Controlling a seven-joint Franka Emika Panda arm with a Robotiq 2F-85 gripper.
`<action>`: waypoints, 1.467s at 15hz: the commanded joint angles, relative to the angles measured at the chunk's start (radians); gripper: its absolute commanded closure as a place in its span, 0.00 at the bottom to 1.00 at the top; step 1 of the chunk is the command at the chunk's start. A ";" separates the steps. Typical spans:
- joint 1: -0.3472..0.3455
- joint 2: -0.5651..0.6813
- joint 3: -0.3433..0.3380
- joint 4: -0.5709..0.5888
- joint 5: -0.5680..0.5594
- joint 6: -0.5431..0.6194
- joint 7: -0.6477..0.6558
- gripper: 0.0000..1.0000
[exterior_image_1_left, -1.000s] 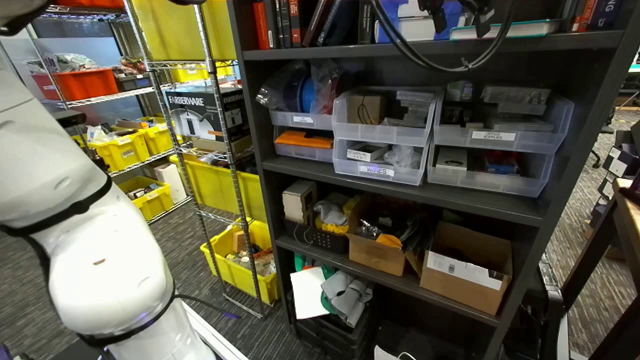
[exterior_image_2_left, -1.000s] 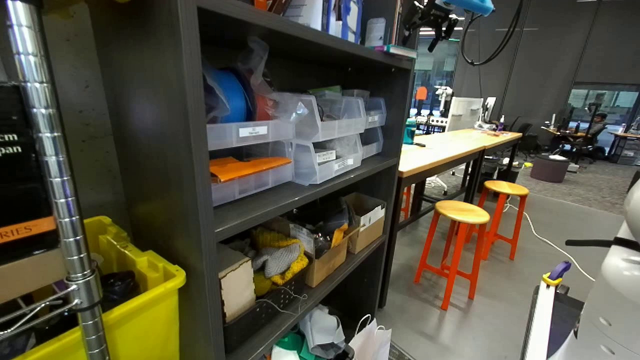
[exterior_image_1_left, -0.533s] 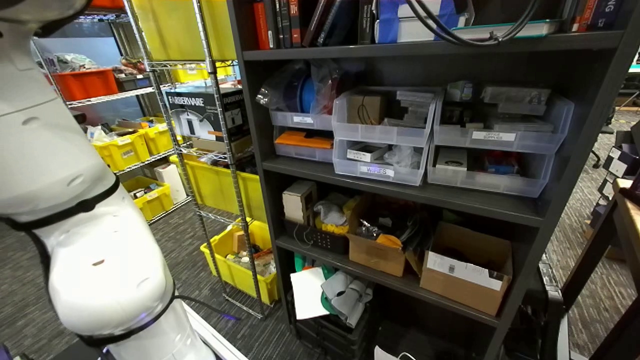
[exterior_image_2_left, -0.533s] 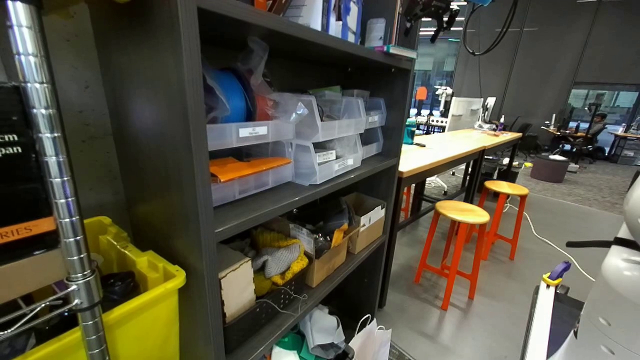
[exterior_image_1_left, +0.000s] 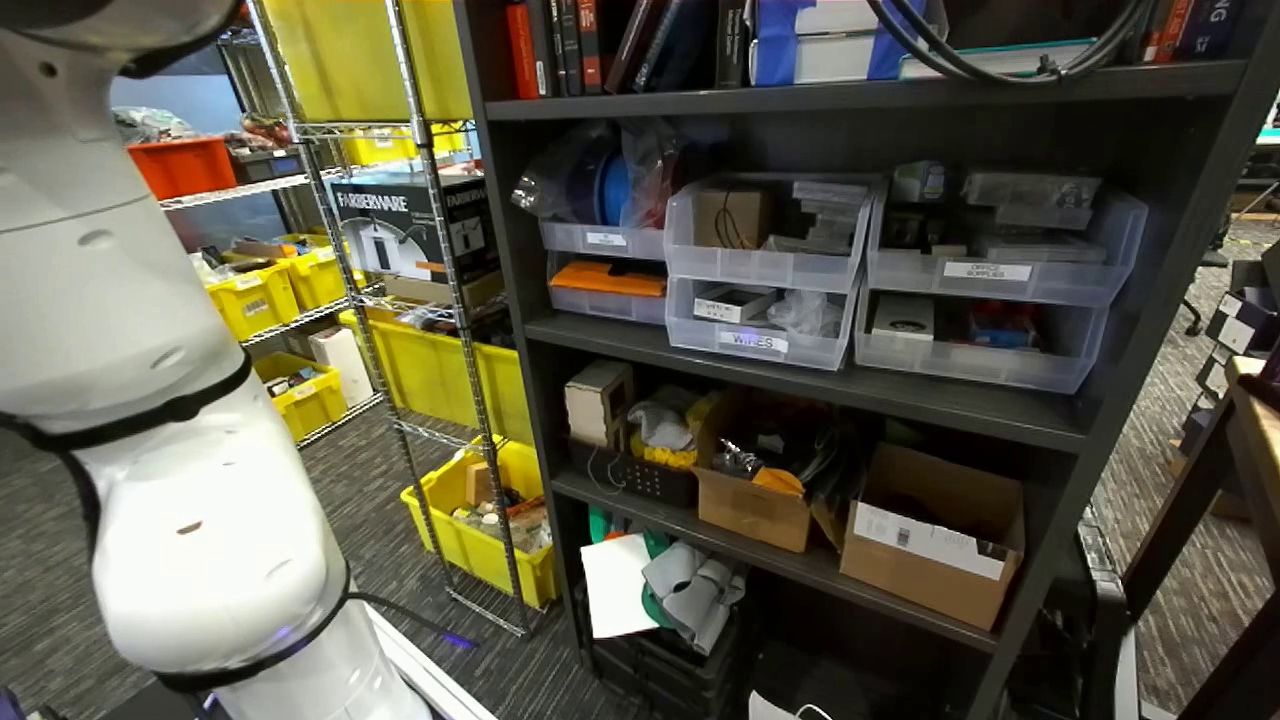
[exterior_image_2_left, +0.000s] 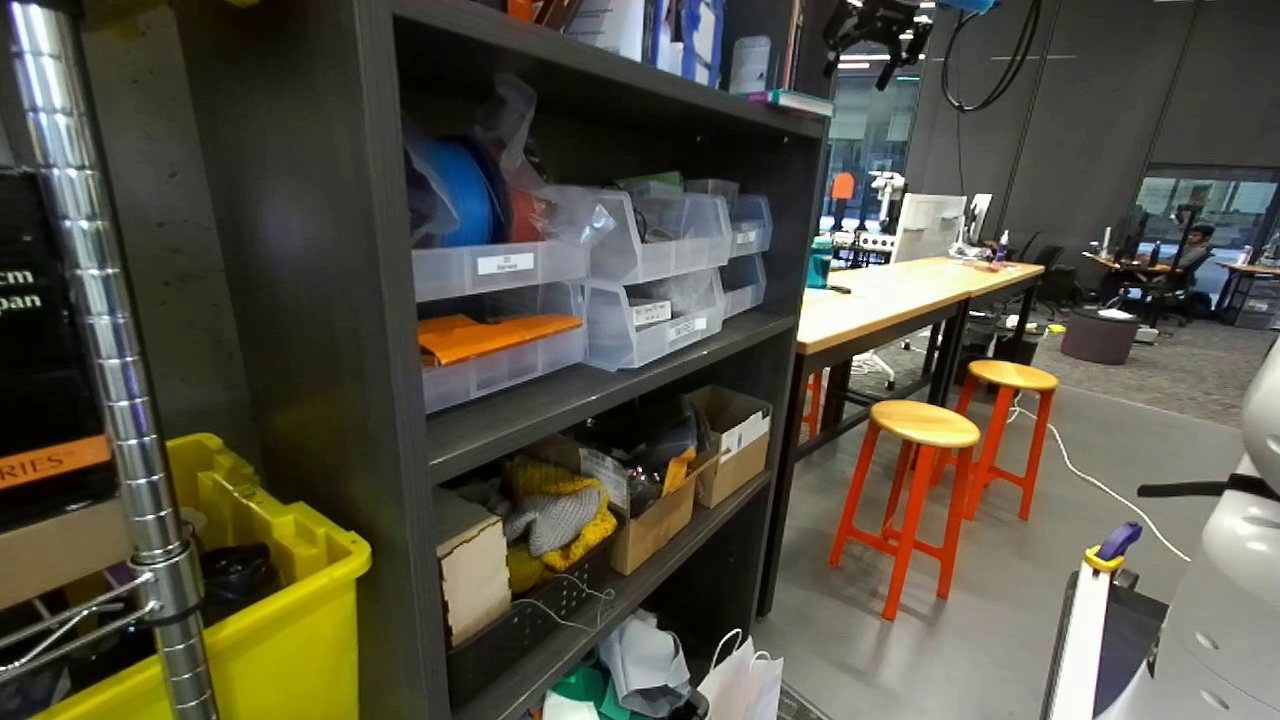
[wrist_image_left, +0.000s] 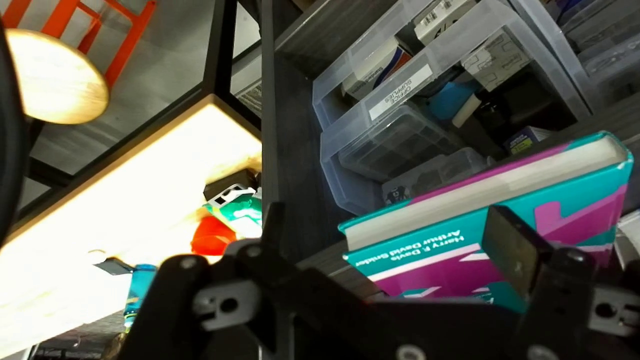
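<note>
Book (wrist_image_left: 470, 225) reads "Harry F. Davis", bins (exterior_image_1_left: 1060, 284) "OFFICE SUPPLIES" and "WIRES", box (exterior_image_1_left: 400, 228) "FARBERWARE".

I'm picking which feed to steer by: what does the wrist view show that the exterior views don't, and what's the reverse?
Only the wrist view: readable lettering on the cover of the teal-and-magenta book, and a red object on the table.

Only the exterior views, and in both: the orange envelope, a yellow bin and the white arm.

Shared: the book, the dark bookcase it lies on, the clear bins below. The open jaws and a stool show in the wrist view and in an exterior view.
</note>
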 joint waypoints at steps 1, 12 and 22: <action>-0.020 0.043 -0.016 0.049 0.080 -0.023 -0.045 0.00; -0.059 0.146 -0.015 0.156 0.166 -0.049 -0.045 0.00; -0.074 0.191 -0.024 0.250 0.210 -0.075 -0.078 0.00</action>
